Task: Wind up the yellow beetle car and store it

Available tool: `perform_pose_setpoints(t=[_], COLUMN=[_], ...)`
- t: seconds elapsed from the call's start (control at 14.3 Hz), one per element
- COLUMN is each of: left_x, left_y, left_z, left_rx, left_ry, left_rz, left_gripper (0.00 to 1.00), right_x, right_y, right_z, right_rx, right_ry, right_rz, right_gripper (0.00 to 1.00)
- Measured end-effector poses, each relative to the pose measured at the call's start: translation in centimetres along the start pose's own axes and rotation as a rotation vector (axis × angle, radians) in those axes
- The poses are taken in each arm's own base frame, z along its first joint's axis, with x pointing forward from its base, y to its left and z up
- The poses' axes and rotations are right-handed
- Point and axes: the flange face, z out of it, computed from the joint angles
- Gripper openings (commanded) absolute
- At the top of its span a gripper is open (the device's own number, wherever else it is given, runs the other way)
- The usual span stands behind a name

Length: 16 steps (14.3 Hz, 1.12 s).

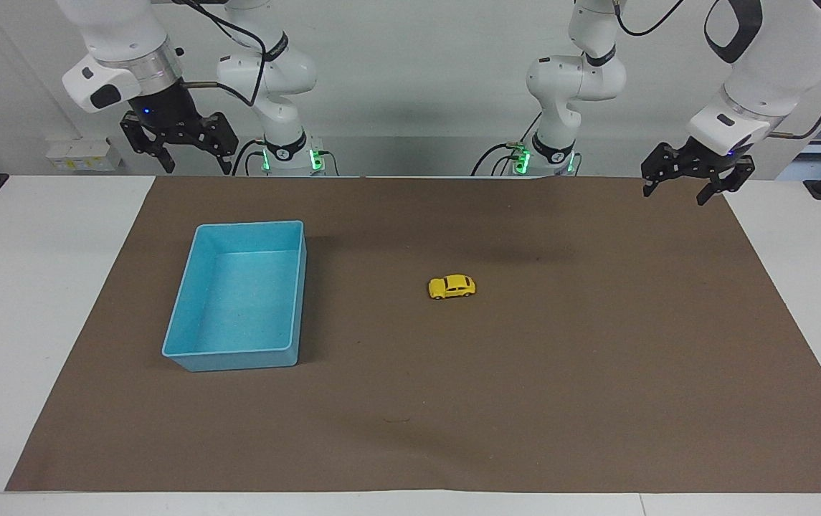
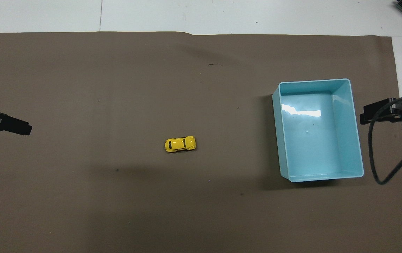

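Observation:
The yellow beetle car (image 1: 452, 287) stands on its wheels near the middle of the brown mat, also in the overhead view (image 2: 180, 144). The light-blue bin (image 1: 249, 224) stands empty toward the right arm's end, also in the overhead view (image 2: 313, 81). My right gripper (image 1: 197, 168) is open and empty, raised over the mat's edge nearest the robots, by the bin's end; its tip shows in the overhead view (image 2: 366, 115). My left gripper (image 1: 674, 195) is open and empty, raised over the mat's edge at the left arm's end, also in the overhead view (image 2: 23, 128). Both are well apart from the car.
The brown mat (image 1: 596, 373) covers most of the white table (image 1: 30, 301). A black cable (image 2: 374, 154) hangs by the right gripper beside the bin.

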Motion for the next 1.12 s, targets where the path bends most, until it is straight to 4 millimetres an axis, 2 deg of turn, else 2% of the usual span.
perform_pose_setpoints(t=[0.42, 0.77, 0.91, 1.12], left_x=[1.2, 3.6, 4.3, 6.1], left_y=[1.1, 2.6, 3.3, 6.5], left_z=[1.0, 4.3, 5.6, 8.4], left_rx=[-0.026, -0.015, -0.015, -0.012], left_ry=[0.038, 0.066, 0.063, 0.058], left_rz=[0.419, 0.807, 0.91, 1.009], left_gripper=[1.0, 1.0, 1.0, 1.0], right_x=[0.0, 0.0, 0.0, 0.0], right_y=[0.0, 0.0, 0.0, 0.0], right_z=[0.0, 0.0, 0.0, 0.0], right_rx=[0.0, 0.0, 0.0, 0.0], right_ry=[0.0, 0.0, 0.0, 0.0], right_rz=[0.0, 0.0, 0.0, 0.0], right_gripper=[1.0, 1.0, 1.0, 1.0])
